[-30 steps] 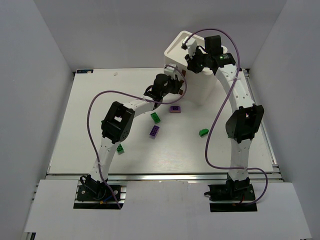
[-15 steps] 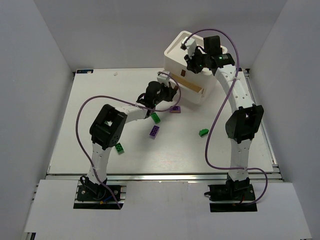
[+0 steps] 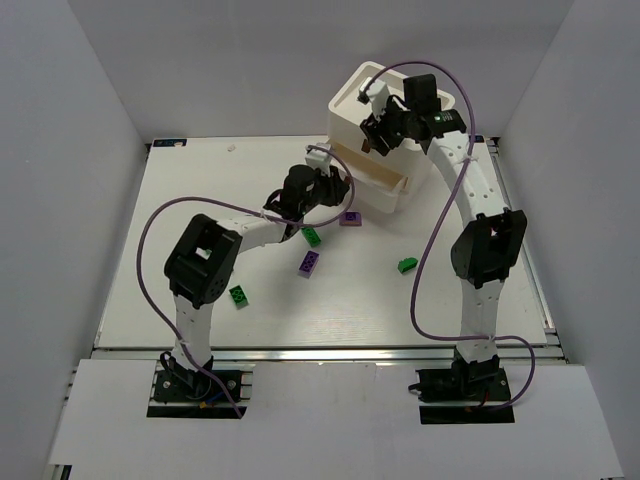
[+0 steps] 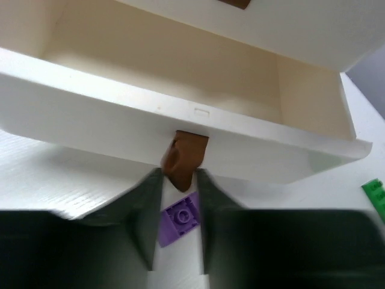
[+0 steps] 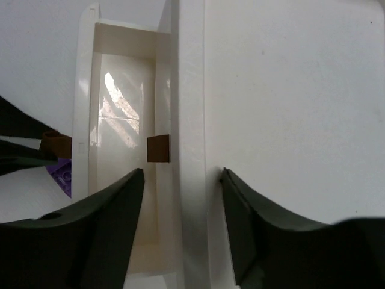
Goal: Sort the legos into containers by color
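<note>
Grey walls are enclosing a white table (image 3: 180, 200) where two white containers are sitting stacked at the far side. The lower container (image 3: 385, 192) is jutting toward the near left from under the upper container (image 3: 350, 100). Five legos are lying loose on the table. A purple lego (image 3: 350, 217) is just beside the lower container, with a green lego (image 3: 313, 236) and a second purple lego (image 3: 309, 262) nearer. Two more green legos (image 3: 407, 265) (image 3: 238, 295) are lying well apart.

The left arm is stretching low across the table. The left gripper (image 4: 179, 180) is standing parted, with the lower container's brown mark (image 4: 183, 158) at its tips; contact cannot be told.

The right arm is arching up and over the stack. The right gripper (image 5: 181, 171) is spread apart, straddling the upper container's wall without clamping it. Purple cables (image 3: 425, 290) are looping beside both arms.
</note>
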Action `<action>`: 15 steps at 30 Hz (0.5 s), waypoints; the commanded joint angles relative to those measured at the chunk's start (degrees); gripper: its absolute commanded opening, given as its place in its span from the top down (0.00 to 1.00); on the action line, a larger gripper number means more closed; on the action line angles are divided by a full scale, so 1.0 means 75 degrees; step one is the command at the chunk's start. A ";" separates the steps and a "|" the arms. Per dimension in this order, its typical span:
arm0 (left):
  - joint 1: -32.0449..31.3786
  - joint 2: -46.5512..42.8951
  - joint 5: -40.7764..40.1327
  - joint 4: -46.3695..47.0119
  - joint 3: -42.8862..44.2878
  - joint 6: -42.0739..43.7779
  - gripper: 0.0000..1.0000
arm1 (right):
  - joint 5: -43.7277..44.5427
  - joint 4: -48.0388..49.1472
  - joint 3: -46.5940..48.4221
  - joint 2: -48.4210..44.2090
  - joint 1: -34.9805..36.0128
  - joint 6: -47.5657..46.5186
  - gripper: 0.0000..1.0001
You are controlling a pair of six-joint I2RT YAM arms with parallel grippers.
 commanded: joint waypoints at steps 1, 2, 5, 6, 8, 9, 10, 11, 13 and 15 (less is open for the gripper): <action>0.0083 -0.0839 -0.0253 -0.0055 0.0191 -0.0055 0.56 | -0.0109 -0.1278 -0.0577 0.0239 0.0031 0.0175 0.36; 0.0083 -0.0886 -0.0253 -0.0102 0.0215 -0.0043 0.48 | -0.0157 -0.1138 -0.0600 0.0134 0.0031 0.0198 0.32; 0.0154 -0.1167 -0.0160 -0.0254 0.0262 -0.0113 0.40 | -0.0332 -0.0856 -0.0612 -0.0100 0.0020 0.0292 0.24; 0.0154 -0.1353 -0.0171 -0.0313 0.0239 -0.0125 0.39 | -0.0391 -0.0751 -0.0612 -0.0182 0.0020 0.0316 0.21; 0.0154 -0.1600 -0.0159 -0.0430 0.0099 -0.0137 0.38 | -0.0450 -0.0412 -0.0776 -0.0510 0.0020 0.0339 0.12; 0.0154 -0.1752 -0.0183 -0.0466 0.0005 -0.0137 0.36 | -0.0450 -0.0236 -0.0915 -0.0639 0.0031 0.0363 0.11; 0.0154 -0.2044 -0.0206 -0.0570 -0.0077 -0.0148 0.35 | -0.0415 -0.0083 -0.1207 -0.0930 -0.0004 0.0363 0.11; 0.0154 -0.2209 -0.0276 -0.0653 -0.0275 -0.0206 0.35 | -0.0403 0.0057 -0.1372 -0.1084 -0.0004 0.0340 0.11; 0.0224 -0.2746 -0.0498 -0.0933 -0.0510 -0.0335 0.32 | -0.0264 0.0538 -0.1933 -0.1539 -0.0015 0.0281 0.11; 0.0224 -0.3146 -0.1163 -0.1296 -0.0850 -0.0487 0.30 | -0.0099 0.1086 -0.2414 -0.1845 -0.0004 0.0164 0.11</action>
